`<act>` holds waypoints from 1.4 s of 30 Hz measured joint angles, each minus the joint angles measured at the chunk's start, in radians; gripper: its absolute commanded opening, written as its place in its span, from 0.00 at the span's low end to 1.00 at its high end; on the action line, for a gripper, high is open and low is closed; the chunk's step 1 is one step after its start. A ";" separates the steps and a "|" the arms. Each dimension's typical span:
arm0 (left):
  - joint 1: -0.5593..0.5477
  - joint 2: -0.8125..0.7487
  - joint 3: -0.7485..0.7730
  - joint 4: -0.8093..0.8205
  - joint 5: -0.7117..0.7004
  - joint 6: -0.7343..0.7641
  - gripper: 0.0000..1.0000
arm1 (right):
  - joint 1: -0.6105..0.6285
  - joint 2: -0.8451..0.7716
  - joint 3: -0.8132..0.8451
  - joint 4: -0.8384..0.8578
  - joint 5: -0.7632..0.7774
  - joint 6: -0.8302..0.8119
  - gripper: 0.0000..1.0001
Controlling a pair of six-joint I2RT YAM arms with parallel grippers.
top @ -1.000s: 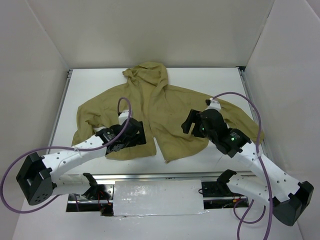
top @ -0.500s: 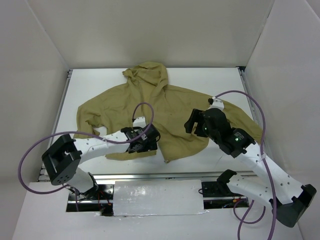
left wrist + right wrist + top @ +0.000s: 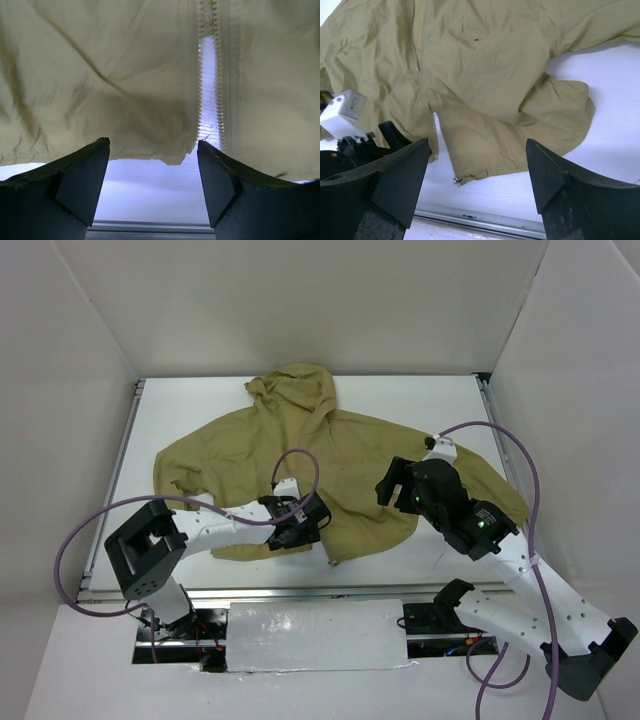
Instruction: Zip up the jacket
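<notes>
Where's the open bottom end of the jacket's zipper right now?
In the top view, the zipper's bottom end lies at the jacket's near hem, close to the table's front edge, just right of the left end effector.

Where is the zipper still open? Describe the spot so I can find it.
On the white table lies the tan jacket, hood toward the far wall. Follow its centre front down to the near hem, ahead of the left gripper. There the two rows of zipper teeth part into a narrow wedge with white showing between them.
</notes>
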 measured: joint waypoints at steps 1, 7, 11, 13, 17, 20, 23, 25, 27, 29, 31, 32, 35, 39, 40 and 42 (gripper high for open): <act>-0.003 0.010 0.000 0.000 0.002 0.000 0.83 | 0.000 0.000 0.000 0.000 0.001 -0.002 0.85; -0.016 0.041 0.000 -0.004 0.011 -0.016 0.80 | -0.001 0.000 0.000 0.000 0.002 -0.006 0.85; -0.016 0.042 0.000 -0.006 0.008 -0.021 0.77 | -0.001 -0.002 0.000 0.000 0.002 -0.007 0.85; -0.016 0.049 0.004 -0.011 0.006 -0.023 0.77 | -0.001 -0.002 0.000 0.000 0.002 -0.010 0.85; -0.016 0.070 0.007 -0.012 -0.001 -0.023 0.74 | -0.001 -0.006 0.000 0.000 0.002 -0.013 0.85; -0.016 0.073 0.007 -0.012 -0.004 -0.023 0.69 | -0.001 -0.017 0.000 0.000 0.002 -0.013 0.85; -0.016 0.076 0.008 -0.013 -0.007 -0.021 0.53 | -0.001 -0.030 -0.004 0.002 0.002 -0.013 0.85; -0.016 0.077 0.007 -0.008 -0.009 -0.022 0.43 | -0.001 -0.032 -0.008 0.002 0.002 -0.013 0.85; -0.016 0.076 0.004 -0.001 -0.010 -0.023 0.29 | -0.001 -0.030 -0.014 0.003 0.001 -0.013 0.85; -0.016 0.071 -0.003 0.007 -0.010 -0.022 0.17 | -0.001 -0.024 -0.016 0.004 -0.001 -0.015 0.85; -0.016 0.060 -0.013 0.015 -0.008 -0.022 0.15 | -0.002 -0.016 -0.018 0.004 -0.004 -0.016 0.85; -0.016 0.051 -0.021 0.020 -0.003 -0.019 0.00 | -0.002 -0.011 -0.019 0.006 -0.009 -0.017 0.85; -0.016 0.005 -0.056 0.044 0.014 -0.013 0.00 | -0.002 -0.005 -0.037 0.026 -0.035 -0.020 0.85; -0.016 -0.127 -0.130 0.134 0.045 0.011 0.00 | -0.002 -0.003 -0.096 0.070 -0.115 -0.024 0.86; -0.016 -0.162 -0.150 0.163 0.056 0.014 0.00 | -0.002 -0.001 -0.113 0.079 -0.137 -0.023 0.85; -0.009 -0.225 -0.190 0.220 0.081 0.022 0.00 | -0.003 0.005 -0.142 0.100 -0.174 -0.018 0.85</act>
